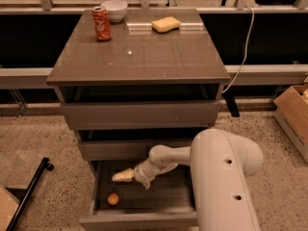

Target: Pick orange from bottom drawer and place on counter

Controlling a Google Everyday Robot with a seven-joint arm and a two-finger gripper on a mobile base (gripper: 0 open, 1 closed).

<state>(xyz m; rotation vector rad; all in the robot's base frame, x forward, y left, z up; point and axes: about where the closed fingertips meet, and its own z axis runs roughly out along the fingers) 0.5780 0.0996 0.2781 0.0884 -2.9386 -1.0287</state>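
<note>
Closest to us, our thick white arm [226,177] fills the lower right and reaches left into the bottom drawer [139,221], which stands pulled out with its flat front nearest us. The orange [113,198] lies on the drawer floor in the front left corner, close to the left wall and free of any contact. Our gripper [122,176] is inside the same drawer, pointing left, just behind and slightly right of the orange and apart from it. It holds nothing, and it is wide open.

Above the open drawer are the middle drawer [130,149] and the top drawer [139,114]. The counter [144,57] caps the cabinet, glossy and reflective.

At its far left a red can [101,24] stands upright, with a white bowl [114,10] just behind it at the back edge. A yellow sponge [166,24] lies at the far centre, well apart from the can.

On the speckled floor [43,138], a cardboard box [293,114] sits at the right edge. A white cable [243,52] hangs down right of the cabinet.
</note>
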